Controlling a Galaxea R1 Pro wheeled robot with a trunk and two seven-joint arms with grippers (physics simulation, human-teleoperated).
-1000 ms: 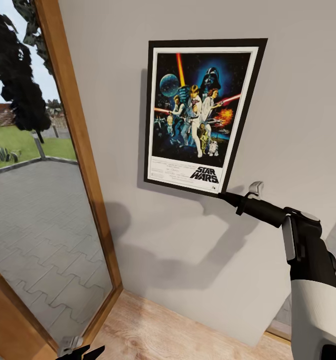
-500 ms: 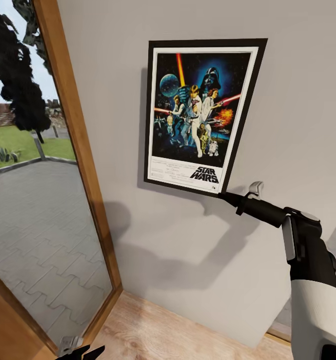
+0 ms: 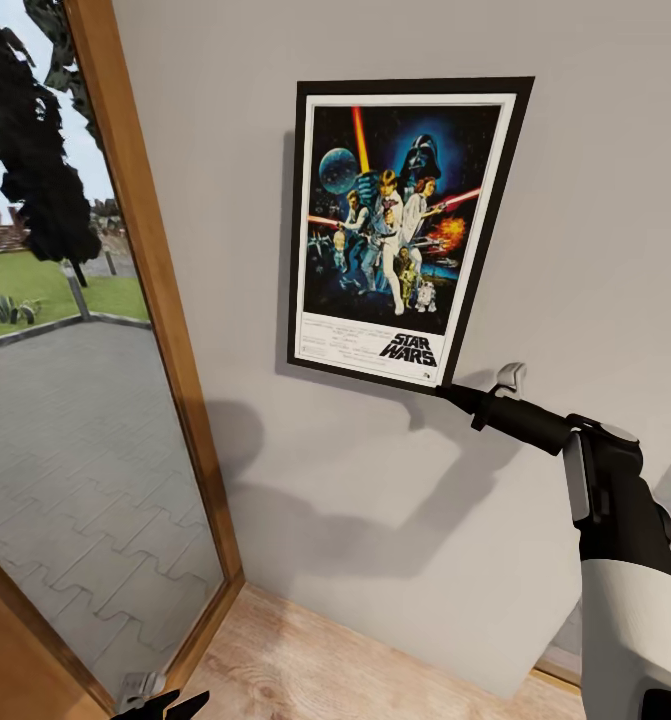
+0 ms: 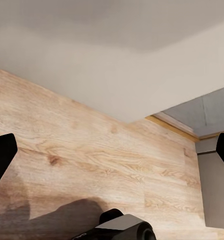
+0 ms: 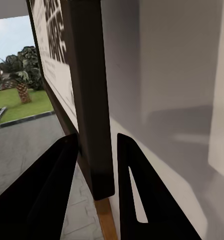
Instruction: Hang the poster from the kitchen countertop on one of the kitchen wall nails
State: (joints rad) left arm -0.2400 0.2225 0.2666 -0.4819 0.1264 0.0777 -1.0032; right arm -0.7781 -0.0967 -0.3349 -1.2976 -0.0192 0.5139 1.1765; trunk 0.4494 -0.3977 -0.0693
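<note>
Nothing moved since earlier: my right jaws (image 5: 94, 165) stay clamped on poster's (image 3: 395, 230) lower right corner, long axis upright against wall (image 3: 595, 200); left jaws (image 4: 112, 150) apart.

Right arm (image 3: 630, 610): white lower shell, black upper segment with grey side strip and grey cap, slim black wrist link carrying a small light-grey block. Right pincer (image 5: 94, 190): two flat black fingers, one slotted. Left pincer (image 3: 163, 705): black tips.
</note>
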